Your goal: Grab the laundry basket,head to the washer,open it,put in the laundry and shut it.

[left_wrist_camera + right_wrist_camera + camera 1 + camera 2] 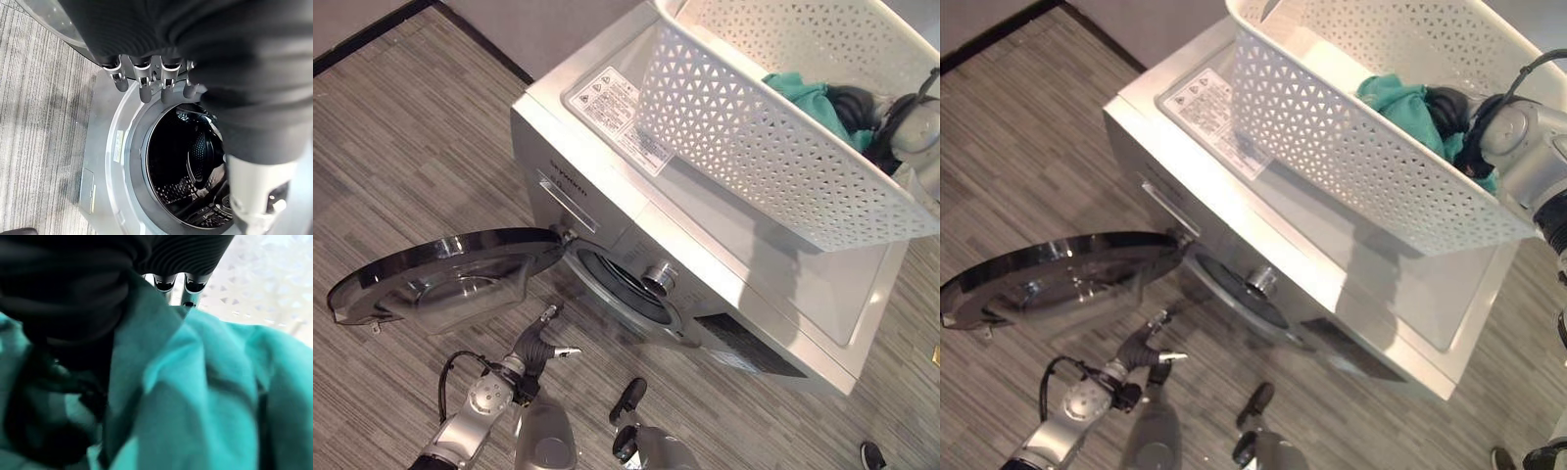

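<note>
Left arm (470,419): silver-grey metal, smooth shell w/ a rounded housing by the wrist. Left hand (540,348): back & wrist under a dark ribbed cover (205,34), matte black, fine ridges. Its fingers (145,83) are silver, slim, set in a row, each w/ a dark tip. Right arm (1528,147): same silver-grey, thick rounded shell. Right hand (1449,108): black ribbed covering too, same fine ridges seen up close.

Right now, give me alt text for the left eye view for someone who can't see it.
A white perforated plastic laundry basket sits on a silver front-loading washer, holding teal cloth where the right hand reaches in. The washer's round glass door hangs open; the left hand hovers below it.
</note>
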Available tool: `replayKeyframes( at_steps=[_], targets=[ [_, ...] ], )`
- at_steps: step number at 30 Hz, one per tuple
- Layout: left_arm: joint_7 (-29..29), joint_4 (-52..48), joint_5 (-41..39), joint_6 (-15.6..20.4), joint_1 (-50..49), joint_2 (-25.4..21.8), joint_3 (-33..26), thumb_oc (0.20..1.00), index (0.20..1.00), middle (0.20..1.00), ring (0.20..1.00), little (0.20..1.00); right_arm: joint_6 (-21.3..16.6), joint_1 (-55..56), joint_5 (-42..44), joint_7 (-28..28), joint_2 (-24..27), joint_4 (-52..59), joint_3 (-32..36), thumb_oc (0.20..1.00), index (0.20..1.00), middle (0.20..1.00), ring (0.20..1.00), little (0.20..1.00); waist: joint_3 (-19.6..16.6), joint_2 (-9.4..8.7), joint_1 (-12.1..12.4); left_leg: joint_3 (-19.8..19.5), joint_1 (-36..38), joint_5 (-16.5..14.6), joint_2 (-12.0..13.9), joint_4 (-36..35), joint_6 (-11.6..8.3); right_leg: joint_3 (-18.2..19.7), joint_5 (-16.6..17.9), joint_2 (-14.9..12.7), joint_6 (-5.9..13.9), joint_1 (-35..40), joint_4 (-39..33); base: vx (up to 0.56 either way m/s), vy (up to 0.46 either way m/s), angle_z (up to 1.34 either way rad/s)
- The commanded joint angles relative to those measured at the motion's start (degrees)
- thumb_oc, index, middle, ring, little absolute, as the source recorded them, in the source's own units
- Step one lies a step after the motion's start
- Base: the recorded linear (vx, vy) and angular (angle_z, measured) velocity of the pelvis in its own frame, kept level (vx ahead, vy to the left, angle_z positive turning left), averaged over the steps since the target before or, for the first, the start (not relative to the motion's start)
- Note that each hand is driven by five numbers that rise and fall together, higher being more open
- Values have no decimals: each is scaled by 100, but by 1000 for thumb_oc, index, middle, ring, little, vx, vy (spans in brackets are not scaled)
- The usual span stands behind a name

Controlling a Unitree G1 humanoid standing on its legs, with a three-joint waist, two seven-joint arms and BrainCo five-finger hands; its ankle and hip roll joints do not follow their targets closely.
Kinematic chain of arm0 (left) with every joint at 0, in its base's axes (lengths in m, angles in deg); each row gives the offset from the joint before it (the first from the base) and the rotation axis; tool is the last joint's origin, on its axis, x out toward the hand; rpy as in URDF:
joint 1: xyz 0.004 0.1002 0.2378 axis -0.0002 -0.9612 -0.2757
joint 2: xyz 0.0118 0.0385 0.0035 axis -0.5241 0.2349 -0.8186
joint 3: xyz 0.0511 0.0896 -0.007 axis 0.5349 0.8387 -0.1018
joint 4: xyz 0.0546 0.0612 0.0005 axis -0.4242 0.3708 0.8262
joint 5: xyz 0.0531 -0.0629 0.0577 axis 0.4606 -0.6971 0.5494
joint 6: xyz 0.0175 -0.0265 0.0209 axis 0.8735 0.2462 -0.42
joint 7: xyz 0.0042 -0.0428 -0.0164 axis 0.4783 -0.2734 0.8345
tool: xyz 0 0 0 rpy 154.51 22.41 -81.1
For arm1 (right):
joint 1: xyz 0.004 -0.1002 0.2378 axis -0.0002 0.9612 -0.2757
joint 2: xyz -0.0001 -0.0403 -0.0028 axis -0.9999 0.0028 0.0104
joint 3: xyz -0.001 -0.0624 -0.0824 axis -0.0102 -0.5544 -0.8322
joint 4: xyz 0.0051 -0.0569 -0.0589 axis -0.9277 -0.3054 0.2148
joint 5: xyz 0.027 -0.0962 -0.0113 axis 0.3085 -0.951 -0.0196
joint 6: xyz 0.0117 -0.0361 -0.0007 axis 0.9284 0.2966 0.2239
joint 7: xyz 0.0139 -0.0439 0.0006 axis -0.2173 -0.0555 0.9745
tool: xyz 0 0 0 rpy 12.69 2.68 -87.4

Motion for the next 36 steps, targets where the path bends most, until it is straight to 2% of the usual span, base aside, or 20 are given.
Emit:
replayKeyframes(
  at_steps=[1,3,4,5,12,19,29,36],
  targets=[
    [-69,-479,-127,350,203,40,-149,1000,1000,1000,1000,1000,-51,-17,167,171,35,-37,-567,200,200,200,200,200,241,11,163,-180,139,-364,-67,-70,316,111,-552,25,272,553,74,-3,12,-4],
    [-169,-396,-138,336,259,69,-220,1000,1000,1000,1000,1000,-196,-217,437,-291,19,-23,-154,200,200,200,200,200,149,-6,83,-85,213,-248,-108,-137,356,93,-461,-22,252,531,67,-40,28,-9],
    [-169,-394,-138,338,260,66,-219,1000,1000,1000,1000,1000,-197,-212,437,-293,18,-24,-148,200,200,200,200,200,151,-9,85,-83,217,-247,-108,-141,356,95,-461,-22,252,533,66,6,7,-14],
    [-200,-351,-156,351,282,92,-239,1000,1000,1000,1000,1000,-286,-226,626,-540,15,-66,175,200,200,200,200,200,80,4,39,-60,285,-264,-101,-154,360,120,-461,-26,253,561,68,8,4,-11],
    [-239,-184,-243,378,269,119,-325,1000,1000,1000,1000,1000,-497,49,1036,-1168,162,-123,1213,200,200,200,200,200,-189,-10,-118,28,550,-341,-90,-222,386,229,-458,-21,270,691,52,7,7,-5],
    [-283,100,-208,356,252,96,-377,1000,1000,1000,1000,1000,-968,269,1712,-2089,161,10,2821,200,200,200,200,200,-648,41,-358,137,993,-481,-111,-320,441,368,-488,-28,297,973,52,36,6,-10],
    [-359,204,-216,263,138,39,-386,1000,1000,1000,1000,1000,-1213,131,1803,-2836,-125,-39,3555,200,200,200,200,200,-955,135,-510,251,1304,-550,-139,-365,492,509,-493,-38,287,1149,52,21,13,-8],
    [-481,251,-133,221,134,52,-268,1000,1000,1000,1000,1000,-1305,20,1266,-3814,-357,-24,4089,200,200,200,200,200,-1085,270,-559,334,1447,-594,-149,-382,523,623,-469,-31,292,1187,41,0,16,-10]
  ],
)
